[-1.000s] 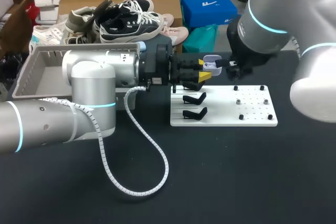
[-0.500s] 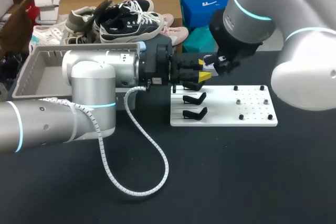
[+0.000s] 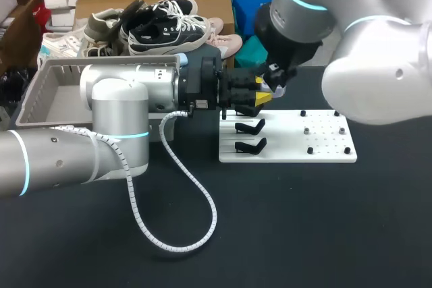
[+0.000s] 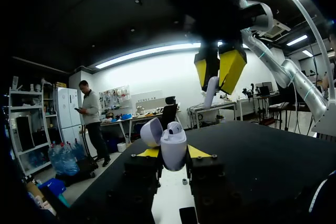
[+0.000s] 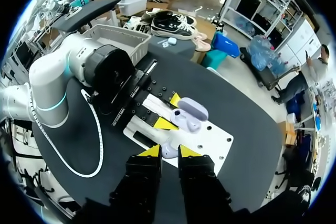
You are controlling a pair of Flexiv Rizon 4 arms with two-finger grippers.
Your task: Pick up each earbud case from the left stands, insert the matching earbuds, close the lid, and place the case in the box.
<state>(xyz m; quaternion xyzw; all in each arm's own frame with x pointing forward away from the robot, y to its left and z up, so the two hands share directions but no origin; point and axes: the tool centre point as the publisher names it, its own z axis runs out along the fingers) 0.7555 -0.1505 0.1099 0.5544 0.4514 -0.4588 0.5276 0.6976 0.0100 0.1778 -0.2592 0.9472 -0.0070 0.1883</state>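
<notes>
Plastic, smooth and pale lilac-white, forms the small rounded earbud case point(image 4: 172, 145), which stands upright between the two yellow-tipped fingers of the left tool point(image 4: 173, 152). They press on it from both sides and hold it firmly. Its domed hinged lid point(image 4: 151, 131) is swung open and leans back to one side, so the hollow body shows. The glossy white top of one seated earbud point(image 4: 175, 128) pokes out of the opening. The case is held up off the black tabletop point(image 3: 304, 220), over the end of the flat white pegged board point(image 3: 317, 139) where the black forked stands point(image 3: 250, 127) sit. Just above the open case hangs the right tool point(image 4: 216, 80), pointing down. Its yellow tips are closed almost together on a second earbud point(image 4: 211, 92), a slim white piece whose stem sticks out below them, near the case mouth but apart from it. The right wrist view shows the same earbud pinched between that tool's own tips, with the open case just ahead. The grey slatted plastic basket point(image 3: 40, 96) stands well to the left, beside the left arm.
</notes>
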